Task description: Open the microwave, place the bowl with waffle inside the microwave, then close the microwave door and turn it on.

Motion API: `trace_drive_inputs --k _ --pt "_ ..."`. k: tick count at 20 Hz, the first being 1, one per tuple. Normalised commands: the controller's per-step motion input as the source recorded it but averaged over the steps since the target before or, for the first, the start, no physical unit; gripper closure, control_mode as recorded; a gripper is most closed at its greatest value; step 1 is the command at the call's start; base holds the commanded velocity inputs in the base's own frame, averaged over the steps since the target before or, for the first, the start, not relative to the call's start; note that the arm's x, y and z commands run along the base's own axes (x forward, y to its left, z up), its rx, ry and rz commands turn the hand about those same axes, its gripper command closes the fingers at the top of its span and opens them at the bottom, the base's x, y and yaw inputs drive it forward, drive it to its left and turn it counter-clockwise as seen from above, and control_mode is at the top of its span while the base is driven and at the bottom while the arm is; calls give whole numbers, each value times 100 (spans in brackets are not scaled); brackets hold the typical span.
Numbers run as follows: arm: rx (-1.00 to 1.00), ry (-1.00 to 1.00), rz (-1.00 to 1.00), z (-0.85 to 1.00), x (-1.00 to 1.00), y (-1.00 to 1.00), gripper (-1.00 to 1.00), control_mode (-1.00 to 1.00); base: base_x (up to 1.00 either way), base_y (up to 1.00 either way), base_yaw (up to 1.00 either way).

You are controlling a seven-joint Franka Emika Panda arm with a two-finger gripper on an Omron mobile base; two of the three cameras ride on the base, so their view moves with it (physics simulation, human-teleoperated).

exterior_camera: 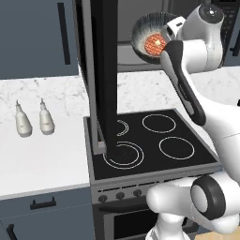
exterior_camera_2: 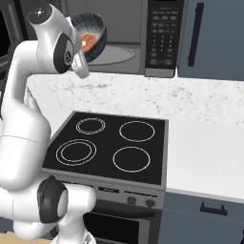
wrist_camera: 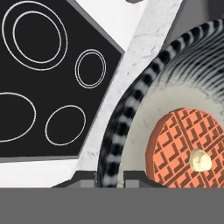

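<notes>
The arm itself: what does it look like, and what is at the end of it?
The arm is made of glossy white rounded shells with dark grey to black bands and round caps at its joints. No loose cables show. The gripper ends in two small dark finger tips.

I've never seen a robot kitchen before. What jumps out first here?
A white arm holds a tilted speckled bowl high at the open microwave, its gripper shut on the rim. An orange waffle lies inside it. Below sits a black four-ring stove.
</notes>
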Motion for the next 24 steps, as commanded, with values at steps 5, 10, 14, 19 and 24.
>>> trace_drive_inputs --k 5,10,14,19,24 --pt "0 12 0 0 59 0 100 -100 0 0 0" --pt "0 2 0 -2 64 6 100 -100 0 0 0" --pt "0 5 0 -17 64 13 100 -100 0 0 0" --pt "2 0 0 -8 52 7 100 -100 0 0 0" --pt "3 0 0 -13 50 8 100 -100 0 0 0"
